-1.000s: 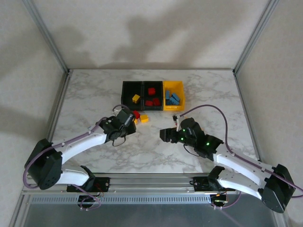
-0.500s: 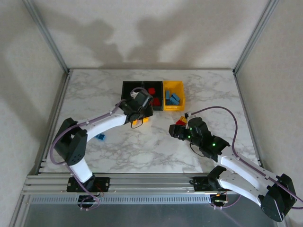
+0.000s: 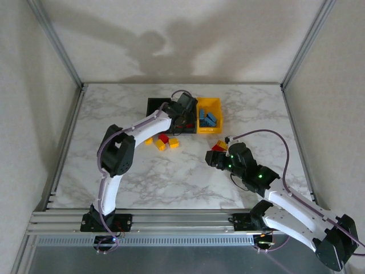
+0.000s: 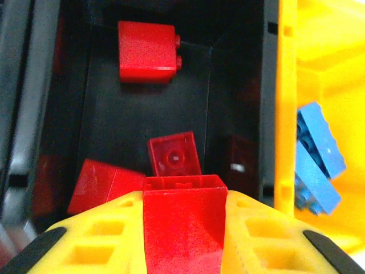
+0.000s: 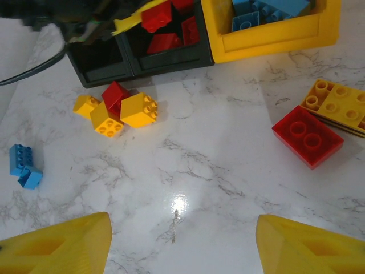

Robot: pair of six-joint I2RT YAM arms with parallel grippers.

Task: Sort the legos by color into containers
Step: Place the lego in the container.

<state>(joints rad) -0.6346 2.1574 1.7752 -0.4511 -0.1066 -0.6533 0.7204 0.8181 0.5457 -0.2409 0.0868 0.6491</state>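
Note:
My left gripper (image 3: pixel 185 112) hangs over the middle black container (image 4: pixel 142 108), shut on a red lego (image 4: pixel 182 222) wedged between its yellow fingers. Below it lie three red legos (image 4: pixel 147 51), (image 4: pixel 174 154), (image 4: pixel 105 185). The yellow container (image 3: pixel 209 116) on the right holds blue legos (image 4: pixel 319 154). My right gripper (image 5: pixel 182 245) stands open over bare marble, nothing between its fingers; from above it (image 3: pixel 214 158) is right of centre. A loose cluster of yellow and red legos (image 5: pixel 117 108) lies in front of the black containers (image 5: pixel 171 60).
A flat red brick (image 5: pixel 308 136) and a yellow plate (image 5: pixel 336 103) lie just ahead of my right gripper. Two blue bricks (image 5: pixel 23 165) sit far left on the marble. The left black container (image 3: pixel 158 108) holds a yellow brick. Metal frame posts edge the table.
The left arm has swung from the loose cluster on the table up over the middle black container, carrying the red lego. The right arm shifted slightly right, still open.

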